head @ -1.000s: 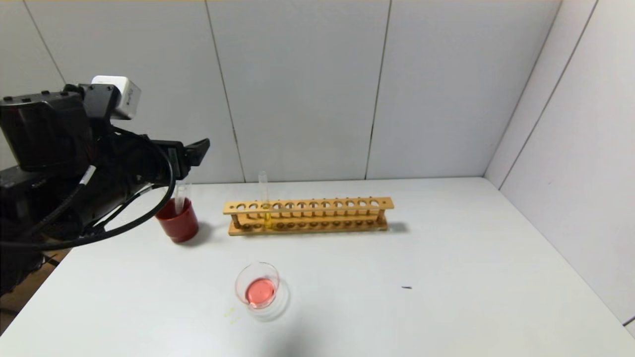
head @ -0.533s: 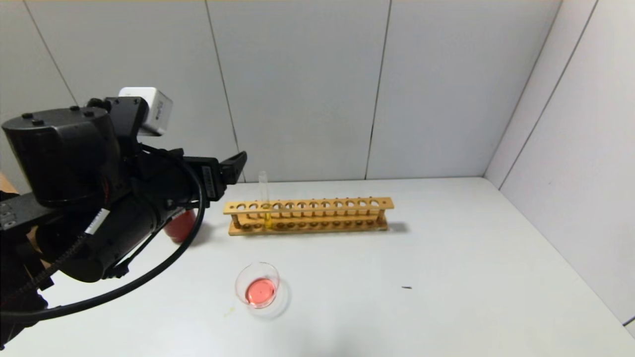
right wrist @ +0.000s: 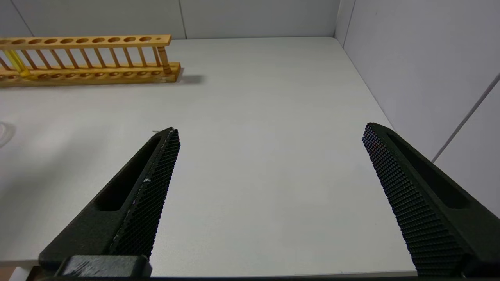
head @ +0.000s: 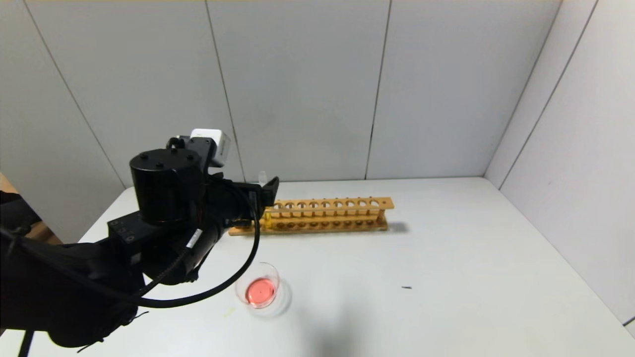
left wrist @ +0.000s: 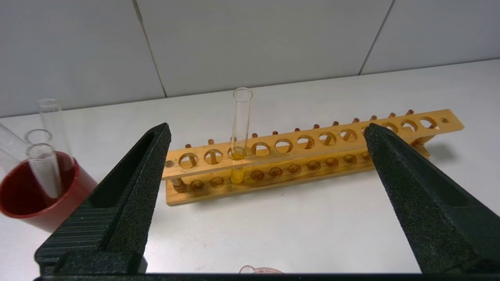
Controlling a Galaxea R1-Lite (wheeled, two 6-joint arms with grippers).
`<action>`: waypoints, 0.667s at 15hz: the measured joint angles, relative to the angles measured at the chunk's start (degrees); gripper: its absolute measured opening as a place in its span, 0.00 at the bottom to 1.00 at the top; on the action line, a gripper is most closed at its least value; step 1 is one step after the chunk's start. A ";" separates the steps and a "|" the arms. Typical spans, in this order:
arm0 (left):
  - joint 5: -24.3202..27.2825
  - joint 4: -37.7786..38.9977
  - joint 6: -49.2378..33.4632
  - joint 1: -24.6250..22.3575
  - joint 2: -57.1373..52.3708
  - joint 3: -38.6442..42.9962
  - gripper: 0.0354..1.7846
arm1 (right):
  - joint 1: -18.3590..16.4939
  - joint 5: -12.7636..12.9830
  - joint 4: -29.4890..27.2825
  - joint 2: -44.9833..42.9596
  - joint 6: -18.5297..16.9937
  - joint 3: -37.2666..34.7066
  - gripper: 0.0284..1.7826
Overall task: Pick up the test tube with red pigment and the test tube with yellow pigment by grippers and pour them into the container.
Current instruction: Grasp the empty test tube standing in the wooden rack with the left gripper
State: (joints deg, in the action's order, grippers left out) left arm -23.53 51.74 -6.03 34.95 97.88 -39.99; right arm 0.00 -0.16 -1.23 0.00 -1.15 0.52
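Observation:
The test tube with yellow pigment (left wrist: 236,174) stands upright in a hole near the left end of the wooden rack (left wrist: 312,148); in the head view (head: 268,218) my left arm partly hides it. My left gripper (left wrist: 268,128) is open and empty, in front of the rack with the yellow tube between its spread jaws but farther off. It shows in the head view (head: 267,194) too. The container (head: 260,290), a clear glass dish, holds pink-red liquid on the table below it. No tube with orange-red liquid shows. My right gripper (right wrist: 271,128) is open and empty over bare table on the right.
A dark red cup (left wrist: 35,195) with four empty clear tubes (left wrist: 43,171) stands left of the rack; in the head view my left arm hides it. The rack (head: 327,213) runs along the back. A wall closes the table's right side. A small dark speck (head: 407,287) lies on the table.
My left arm has swung right and lower, from over the dark red cup to the rack's left end, and now hides the cup. Its jaws stay open.

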 joint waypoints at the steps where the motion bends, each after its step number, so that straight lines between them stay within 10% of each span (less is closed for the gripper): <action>1: -0.01 2.15 0.09 0.09 2.43 0.13 0.97 | 0.00 0.00 0.02 0.00 0.00 0.00 0.96; 10: 0.05 15.98 2.13 -1.46 18.41 -1.11 0.97 | 0.00 0.00 0.00 0.00 0.00 0.00 0.96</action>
State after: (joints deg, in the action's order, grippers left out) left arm -23.48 67.72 -3.90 33.49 116.29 -41.09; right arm 0.00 -0.16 -1.23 0.00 -1.15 0.52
